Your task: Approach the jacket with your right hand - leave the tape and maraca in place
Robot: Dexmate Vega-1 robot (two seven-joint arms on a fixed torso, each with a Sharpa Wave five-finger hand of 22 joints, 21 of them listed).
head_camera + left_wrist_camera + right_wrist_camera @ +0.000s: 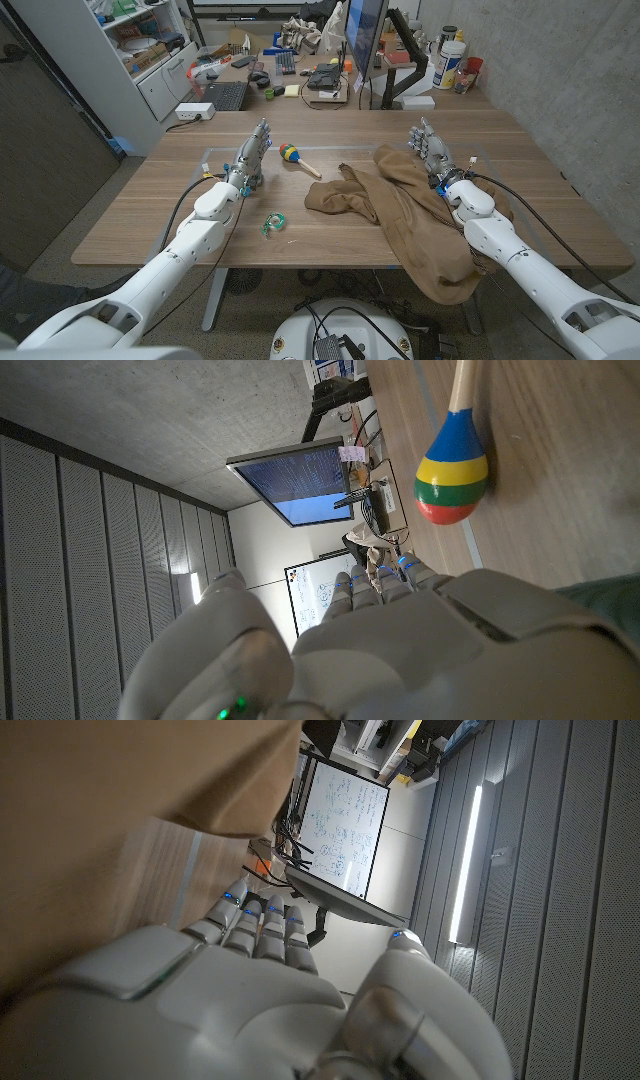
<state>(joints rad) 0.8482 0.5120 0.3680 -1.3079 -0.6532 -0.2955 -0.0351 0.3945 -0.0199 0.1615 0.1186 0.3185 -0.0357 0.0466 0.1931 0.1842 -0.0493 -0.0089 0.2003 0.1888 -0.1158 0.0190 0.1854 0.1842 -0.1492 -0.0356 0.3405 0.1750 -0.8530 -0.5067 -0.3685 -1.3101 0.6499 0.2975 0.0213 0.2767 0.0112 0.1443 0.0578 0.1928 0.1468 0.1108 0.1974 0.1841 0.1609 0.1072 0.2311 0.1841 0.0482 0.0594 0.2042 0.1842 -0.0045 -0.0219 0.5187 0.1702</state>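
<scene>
A brown jacket [400, 205] lies crumpled across the middle and right of the wooden table [150, 215], one end hanging over the front edge. My right hand [432, 152] hovers edge-down above the table at the jacket's far right side, fingers straight and holding nothing; the jacket [120, 790] shows as brown cloth close beside this hand [250, 1000]. A striped maraca [296, 157] lies left of the jacket, and it looms just past my left hand [400, 650] as maraca [455, 465]. My left hand [250, 160] hovers open left of the maraca. A green tape roll [272, 223] lies near the front.
A monitor [362, 40] on a black stand [405, 60], a white box, bottles [452, 62] and a cluttered desk stand beyond the table's far edge. A white cabinet [150, 50] is at the back left. Black cables run along both arms.
</scene>
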